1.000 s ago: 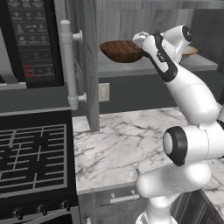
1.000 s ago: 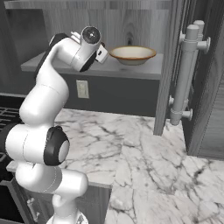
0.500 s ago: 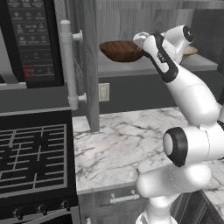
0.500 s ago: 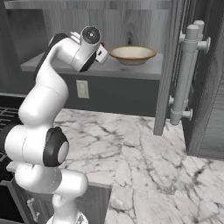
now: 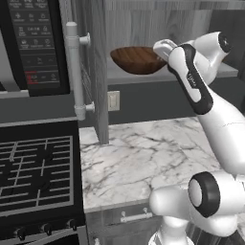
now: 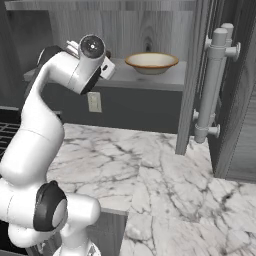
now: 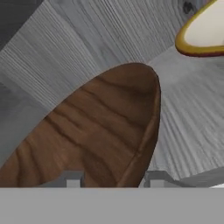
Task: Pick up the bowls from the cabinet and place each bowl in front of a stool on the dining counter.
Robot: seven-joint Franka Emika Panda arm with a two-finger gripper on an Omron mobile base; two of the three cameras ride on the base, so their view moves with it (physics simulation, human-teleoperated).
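Wooden bowl gripped at its rim by the hand inside the open cabinet.

At the left of the left base view a black microwave (image 5: 36, 45) and a black stove (image 5: 36, 177) were seen, then the cabinet door (image 5: 93, 72) with its light-grey bar handle (image 5: 74, 72), and beyond it the dark brown bowl (image 5: 136, 60) on the cabinet shelf (image 5: 225, 72). The hand (image 7: 111, 179) was closed on that bowl's near rim, one fingertip (image 7: 72, 178) inside the bowl and the other outside, as the hand view showed. Whether the bowl was resting on the shelf or raised off it could not be told. Further right the cream bowl (image 6: 151, 62) stood on the same shelf, apart from the wooden one. Below, the marble countertop (image 6: 165, 190) was seen.
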